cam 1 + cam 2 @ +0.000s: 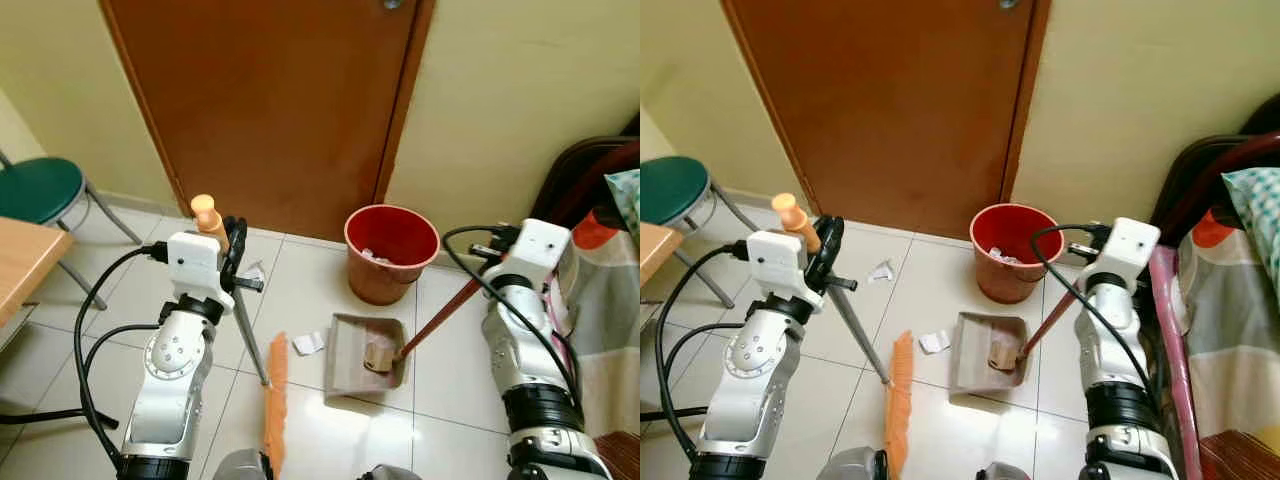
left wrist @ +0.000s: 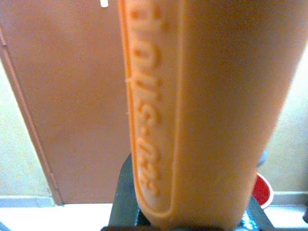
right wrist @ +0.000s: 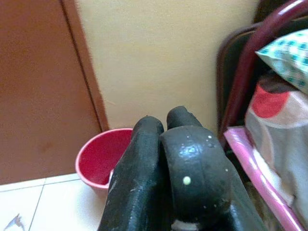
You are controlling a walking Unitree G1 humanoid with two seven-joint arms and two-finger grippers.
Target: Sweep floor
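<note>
I've got the broom (image 1: 262,365) in my left hand (image 1: 232,248), fingers pressed around its orange grip, the metal pole slanting down to the orange bristles resting on the tiled floor (image 1: 330,430) close to my feet. My right hand (image 3: 168,163) is clamped on the brown handle of the dustpan (image 1: 366,356), which sits flat on the tiles just in front of the red bin (image 1: 391,252) by the door (image 1: 270,100). Some rubbish already lies in the pan, so I'd judge the sweep partly done. Still left: one white scrap (image 1: 308,343) on the floor between the bristles and the pan's left edge, and another scrap (image 1: 880,271) further out toward the door. After those, I reckon the pan gets tipped into the bin. Room is tight: the bed (image 1: 1230,300) crowds my right side, the green stool (image 1: 45,190) and a table (image 1: 20,260) corner sit on my left, open tiles in the middle.
</note>
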